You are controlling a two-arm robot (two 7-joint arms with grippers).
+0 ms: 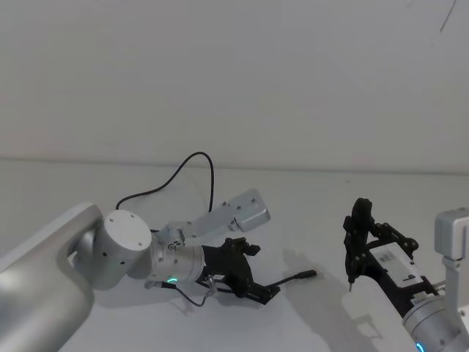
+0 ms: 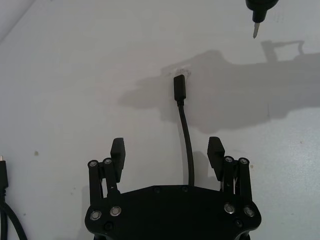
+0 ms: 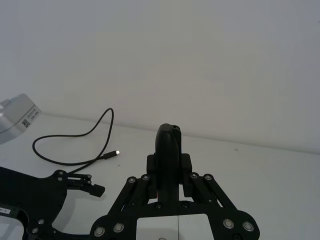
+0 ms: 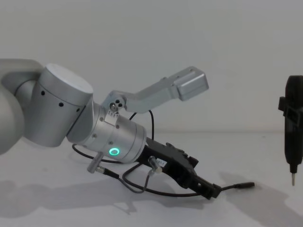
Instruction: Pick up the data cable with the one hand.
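Straddling the data cable (image 2: 185, 130) with the left gripper (image 2: 166, 146) spread open, plug (image 2: 179, 88) just ahead of this gripper; risking nudging the cable aside when closing; right gripper (image 3: 169, 172) well apart, clenching a pointed tool (image 3: 168, 137)

Left gripper (image 2: 166, 145): matt black plastic fingers (image 2: 117, 150), bright metal screw heads at the joints. Data cable (image 2: 186, 135): smooth dark jacket with a slight sheen, moulded plastic plug. Left arm housing (image 4: 61, 109): smooth satin silver, looks like metal; camera bracket (image 4: 189, 85) has the same finish. Table (image 1: 330, 220): matt white, smooth, a few specks. Tool (image 4: 294, 113): matt black plastic body, bare metal tip. Right gripper (image 3: 169, 165): matt black plastic, white label (image 1: 392, 262).
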